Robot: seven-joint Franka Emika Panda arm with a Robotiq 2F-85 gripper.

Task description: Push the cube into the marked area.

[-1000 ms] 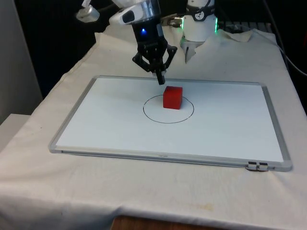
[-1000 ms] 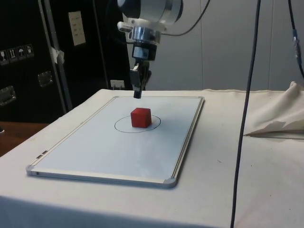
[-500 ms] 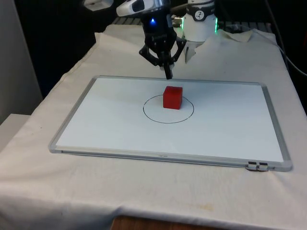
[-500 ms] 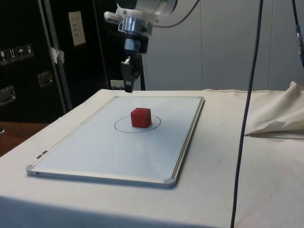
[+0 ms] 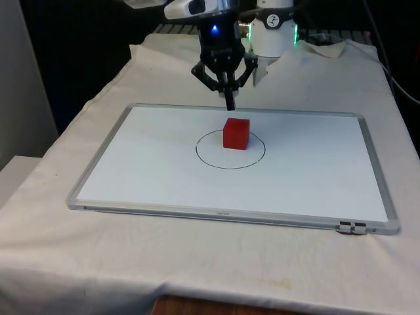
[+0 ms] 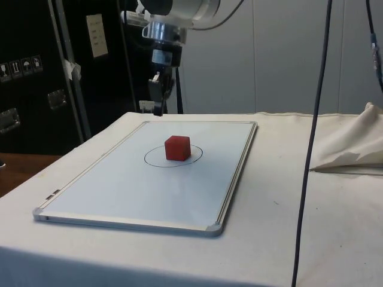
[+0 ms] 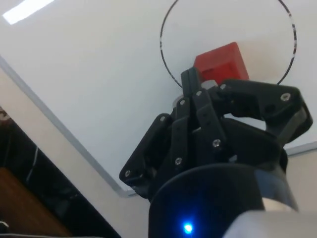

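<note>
We are lifting our claw (image 5: 230,105), fingers pressed together and holding nothing, up and back from the red cube (image 5: 236,133). The cube is sitting inside the drawn circle (image 5: 230,160) on the whiteboard (image 5: 131,170), seemingly near its far edge, so the push is probably finished.

This is a robotics lab or test room, not a home. A table draped in a wrinkled white cloth (image 5: 79,249) carries a flat white whiteboard with a silver metal frame (image 5: 367,151) and a thin black drawn circle (image 5: 230,149), a staged test surface. In the side view, tall dark equipment cabinets (image 6: 36,78) at nine o'clock bear handling stickers (image 6: 21,64) and a pale paper label (image 6: 95,35). Black cables (image 6: 311,143) hang at three o'clock before a plain grey wall (image 6: 281,54).
</note>
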